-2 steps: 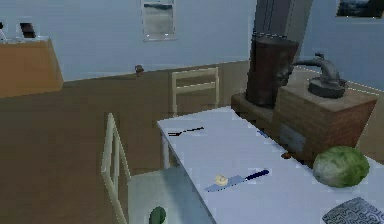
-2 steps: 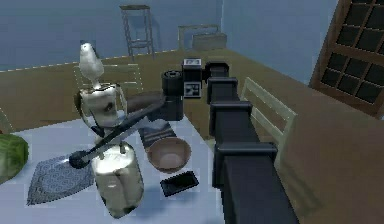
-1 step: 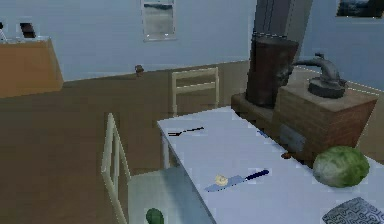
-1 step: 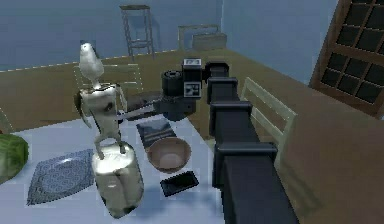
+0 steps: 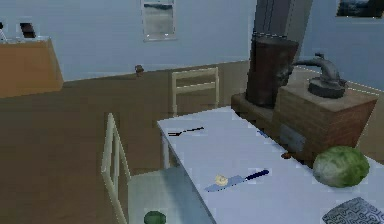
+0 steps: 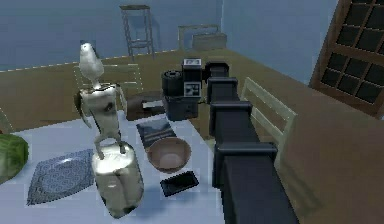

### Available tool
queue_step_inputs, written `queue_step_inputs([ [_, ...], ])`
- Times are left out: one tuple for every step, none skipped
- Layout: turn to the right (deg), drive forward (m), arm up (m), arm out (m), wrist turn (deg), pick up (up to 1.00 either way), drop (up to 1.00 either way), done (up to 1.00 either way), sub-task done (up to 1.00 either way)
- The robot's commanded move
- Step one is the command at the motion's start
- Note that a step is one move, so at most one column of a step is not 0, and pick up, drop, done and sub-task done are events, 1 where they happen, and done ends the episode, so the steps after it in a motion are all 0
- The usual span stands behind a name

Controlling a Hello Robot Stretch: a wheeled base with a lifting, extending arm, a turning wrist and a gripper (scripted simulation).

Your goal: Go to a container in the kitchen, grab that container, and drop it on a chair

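Note:
A brown bowl (image 6: 168,153) stands on the white table (image 6: 200,205), right of a pale, shiny jug-like vessel (image 6: 117,180). A dark phone (image 6: 180,184) lies just in front of the bowl. The dark arm bar (image 6: 240,170) rises from the bottom edge, passing the bowl on its right. At the arm's far end are the white marked squares and the gripper (image 6: 172,100), beyond the bowl over the table's far part. Dark things lie on the table there, so I cannot tell whether the gripper holds anything. A pale wooden chair (image 6: 266,108) stands right of the arm. Another pale chair (image 5: 118,165) stands at the table's (image 5: 215,155) left side.
A pale statue (image 6: 100,100), a green lettuce (image 5: 341,166) and a patterned cloth (image 6: 60,176) are on the table, with utensils (image 5: 240,179). A dark machine (image 5: 272,60) and a brick block (image 5: 325,115) stand at the right. A second chair (image 5: 195,88) is at the table's far end.

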Motion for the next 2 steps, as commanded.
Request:
queue_step_inputs([
  [0.0,0.00,-0.28,0.00,0.0,0.00,0.00,0.00,0.00],
  [0.0,0.00,0.00,0.00,0.0,1.00,0.00,0.00,0.00],
])
